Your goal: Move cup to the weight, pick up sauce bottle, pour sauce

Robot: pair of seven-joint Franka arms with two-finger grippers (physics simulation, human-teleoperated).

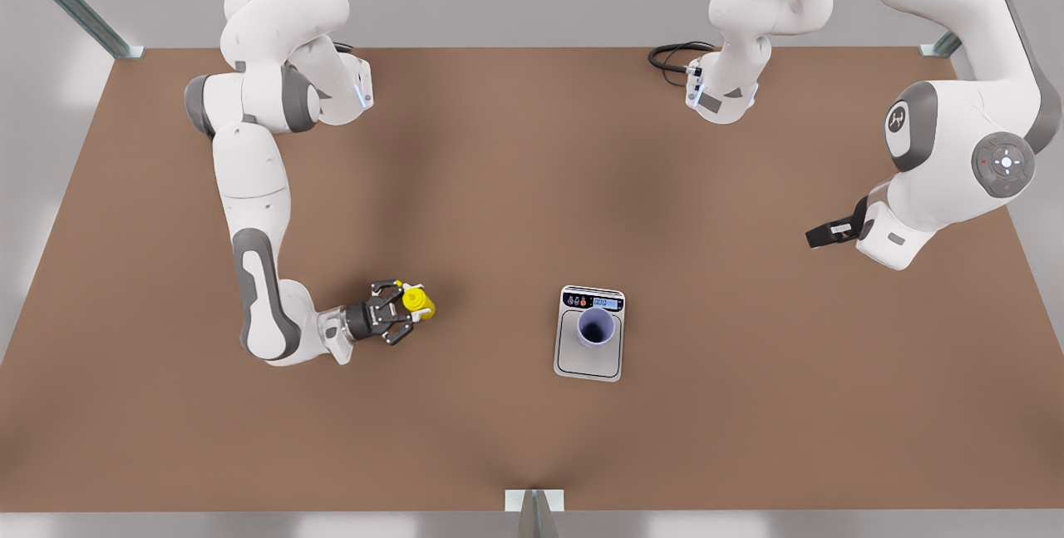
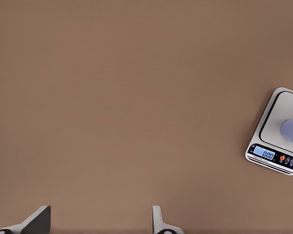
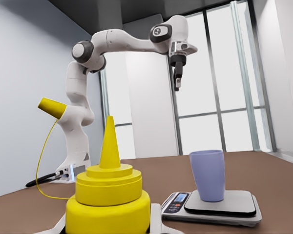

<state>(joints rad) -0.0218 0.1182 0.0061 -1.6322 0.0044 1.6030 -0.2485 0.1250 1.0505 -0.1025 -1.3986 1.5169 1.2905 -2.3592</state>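
1. Over on the front view's left, the right gripper (image 1: 399,311) is low at the table (image 1: 499,189), lying sideways, its fingers closed around the sauce bottle (image 1: 418,300).
2. The right wrist view puts that bottle (image 3: 110,195) right up close, standing upright, nozzle pointing up (its little cap hangs off to one side on a thin yellow tether), with a grey finger (image 3: 156,219) against its side.
3. Moving along to the middle: the weight (image 1: 589,333) lies flat on the table, well apart from the bottle, display strip on its far edge.
4. The cup (image 1: 596,327) stands upright on the weighing plate, mouth up; the right wrist view shows it (image 3: 208,175) seated squarely there.
5. On the front view's right, the left gripper (image 1: 819,234) hangs high above the table and waits, well away from the weight.
6. The left wrist view shows its fingertips (image 2: 158,222) spread wide with nothing between them, the weight (image 2: 278,131) off to the side.
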